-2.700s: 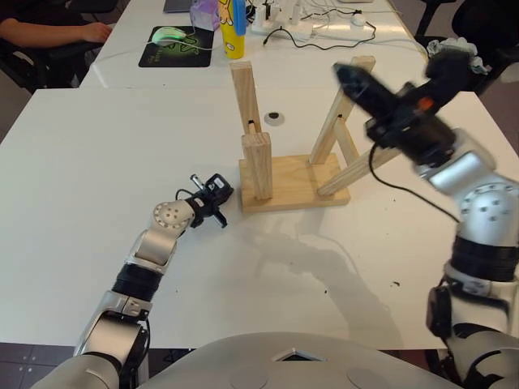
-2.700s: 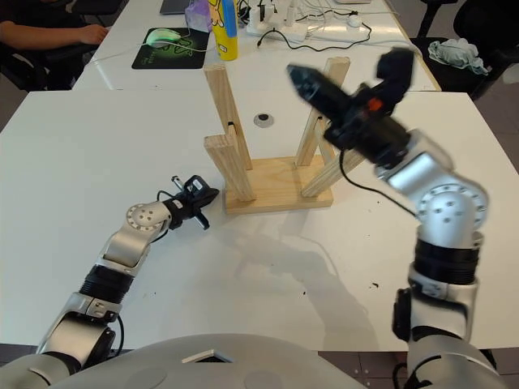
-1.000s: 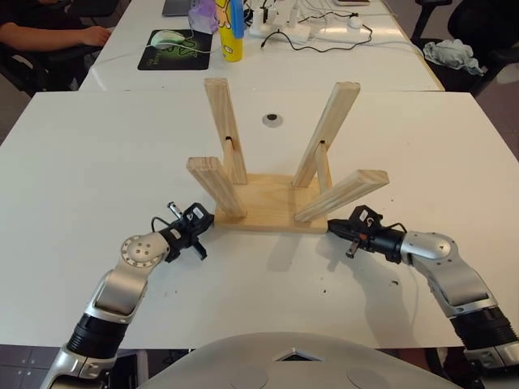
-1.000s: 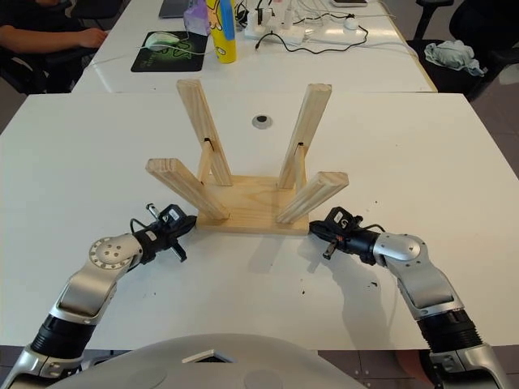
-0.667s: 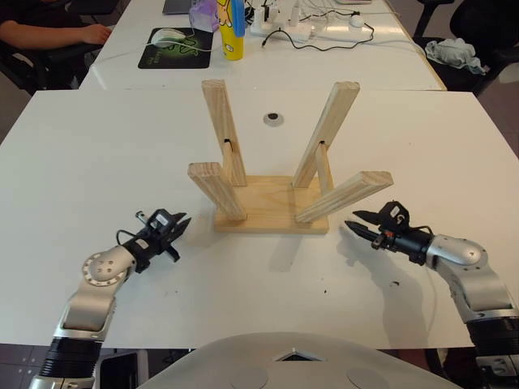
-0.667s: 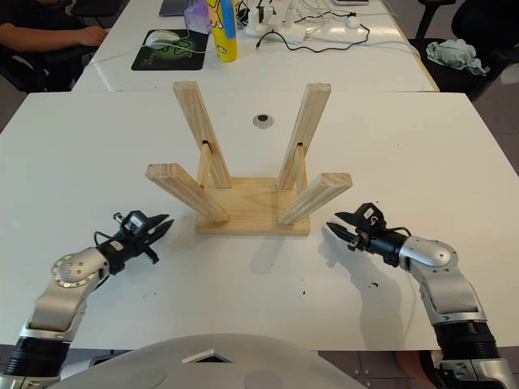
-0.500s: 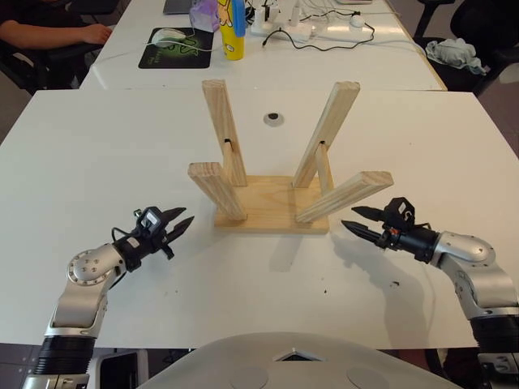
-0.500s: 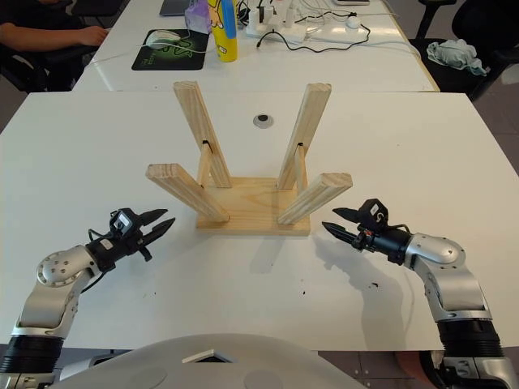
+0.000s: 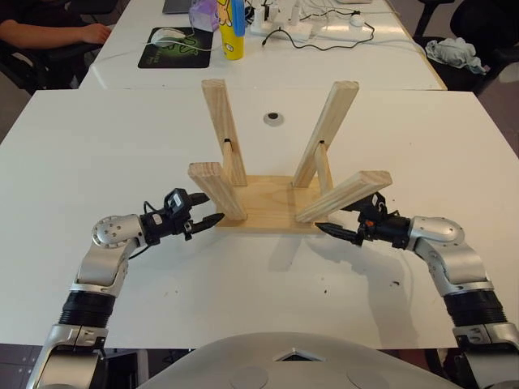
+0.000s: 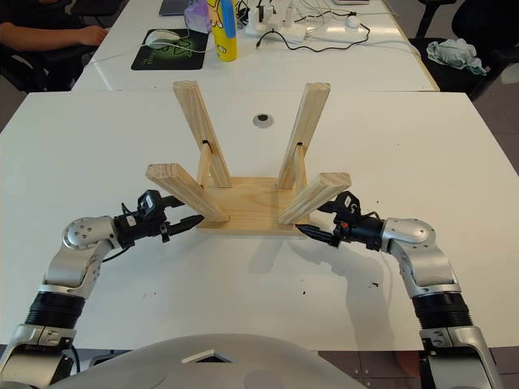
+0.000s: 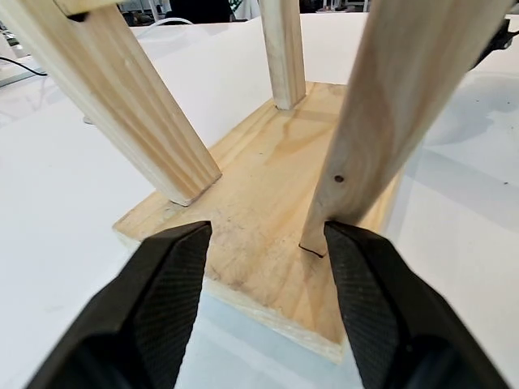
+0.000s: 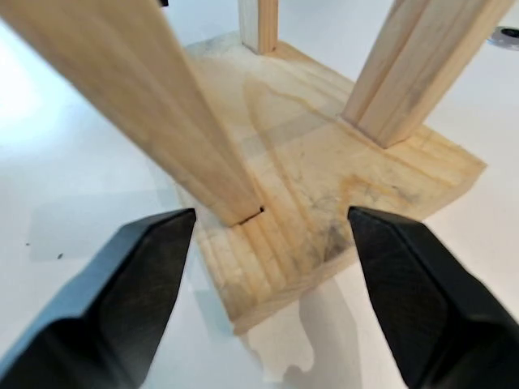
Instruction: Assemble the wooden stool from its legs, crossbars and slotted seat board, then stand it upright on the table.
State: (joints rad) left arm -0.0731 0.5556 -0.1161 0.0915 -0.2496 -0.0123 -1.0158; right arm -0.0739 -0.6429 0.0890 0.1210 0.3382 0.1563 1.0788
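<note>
Both arms have swung back in, low and level: left gripper [image 9: 210,210] and right gripper [image 9: 332,221] now flank the seat board [image 9: 272,209], both part open and holding nothing.

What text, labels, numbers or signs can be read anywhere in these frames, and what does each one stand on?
No text here is legible.
On the yellow bottle: coloured print, too small and blurred to read.
On the mouse pad: a green graphic, no words that can be made out.
On the wooden stool: bare wood, no label or number, also in the close wrist views.
</note>
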